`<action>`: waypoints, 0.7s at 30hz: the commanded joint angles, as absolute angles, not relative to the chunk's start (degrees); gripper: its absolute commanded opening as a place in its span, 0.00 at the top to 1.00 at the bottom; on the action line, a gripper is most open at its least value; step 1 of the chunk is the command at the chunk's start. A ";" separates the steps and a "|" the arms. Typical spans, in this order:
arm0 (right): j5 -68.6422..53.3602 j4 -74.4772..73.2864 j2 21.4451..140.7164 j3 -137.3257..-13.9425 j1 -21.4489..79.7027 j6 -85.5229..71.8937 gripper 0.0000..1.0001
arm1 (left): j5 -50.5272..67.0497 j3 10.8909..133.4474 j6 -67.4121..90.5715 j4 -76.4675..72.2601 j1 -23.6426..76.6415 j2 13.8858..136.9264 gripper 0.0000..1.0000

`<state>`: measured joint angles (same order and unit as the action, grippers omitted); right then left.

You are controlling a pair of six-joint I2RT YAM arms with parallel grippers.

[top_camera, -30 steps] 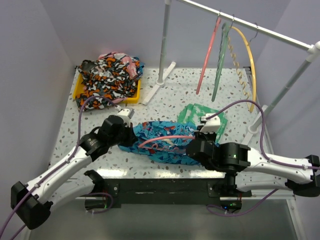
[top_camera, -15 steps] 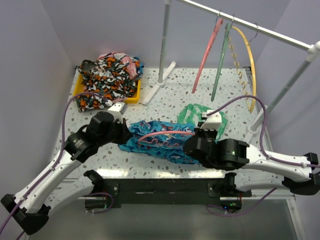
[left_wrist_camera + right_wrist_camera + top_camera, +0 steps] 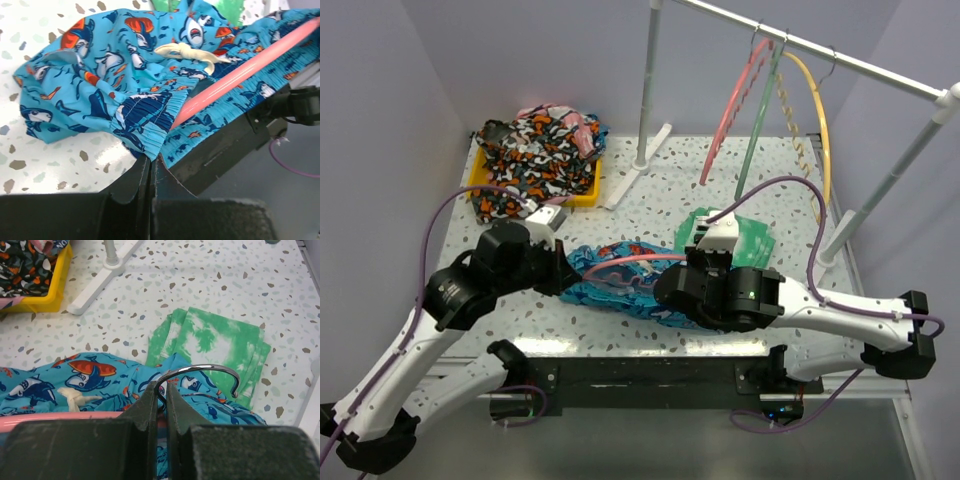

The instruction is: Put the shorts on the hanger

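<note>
Left wrist view: my left gripper [image 3: 150,164] pinches the waistband of the shark-print shorts [image 3: 95,95].
Right wrist view: my right gripper [image 3: 162,390] clamps the metal hook [image 3: 200,369] of the pink hanger [image 3: 50,416].
Shorts: held up over the speckled table [image 3: 660,190], between my grippers.

Nothing legible in any view; no lettering, brand, number or sign to be read; print on the shorts [image 3: 90,90] pictorial only, sharks and small red and white marks, without letters.
</note>
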<state>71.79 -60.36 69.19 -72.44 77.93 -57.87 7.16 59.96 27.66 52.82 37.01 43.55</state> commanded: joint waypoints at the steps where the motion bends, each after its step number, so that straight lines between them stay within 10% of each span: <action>1: 79.01 -54.06 70.22 -76.46 79.01 -56.79 1.00 | 14.76 65.12 31.54 53.08 36.56 44.12 1.00; 21: 81.83 -35.53 79.53 -85.51 80.15 -36.75 1.00 | 10.35 78.14 46.14 61.54 36.65 43.77 1.00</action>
<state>78.13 -46.98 77.54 -81.76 79.53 -43.81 5.91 80.95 42.48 64.38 36.75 44.31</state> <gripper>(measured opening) 0.052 0.021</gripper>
